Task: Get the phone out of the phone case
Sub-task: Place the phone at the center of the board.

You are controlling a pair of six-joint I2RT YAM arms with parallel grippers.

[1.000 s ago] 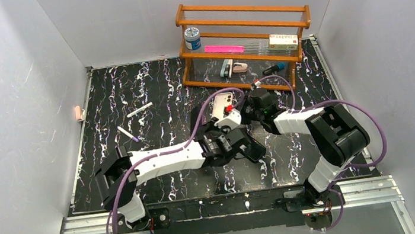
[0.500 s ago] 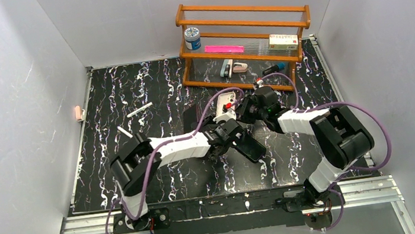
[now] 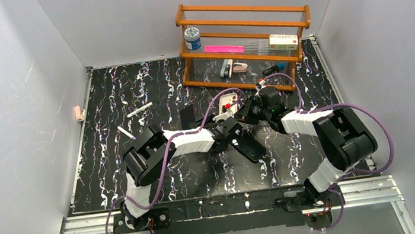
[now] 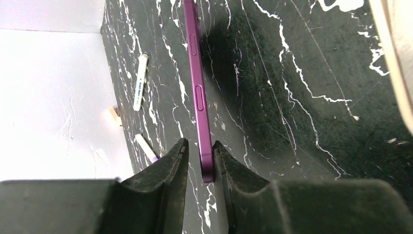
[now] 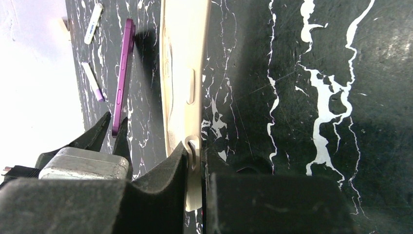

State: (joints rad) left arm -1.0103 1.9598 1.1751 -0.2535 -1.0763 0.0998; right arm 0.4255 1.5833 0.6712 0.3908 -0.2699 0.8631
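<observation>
The purple phone (image 4: 197, 87) is out of its case and stands on its long edge just above the black marbled table. My left gripper (image 4: 200, 148) is shut on its near end; one finger presses it and a sliver shows at the other. In the top view the phone (image 3: 187, 117) looks dark, with the left gripper (image 3: 199, 127) at its near end. The cream case (image 5: 185, 73) is empty and held on edge beside it, a little to the right. My right gripper (image 5: 195, 151) is shut on its near end. The case (image 3: 225, 103) and right gripper (image 3: 239, 112) sit mid-table.
A wooden shelf rack (image 3: 243, 35) stands at the back with a jar, a pink strip and a box. A white pen (image 3: 139, 109) and a purple-tipped pen (image 3: 126, 133) lie left of the phone. A small pink item (image 3: 78, 113) sits at the left wall.
My left arm has folded back and drawn the phone leftward, clear of the case. My right gripper has kept hold of the case and shifted slightly towards the back right.
</observation>
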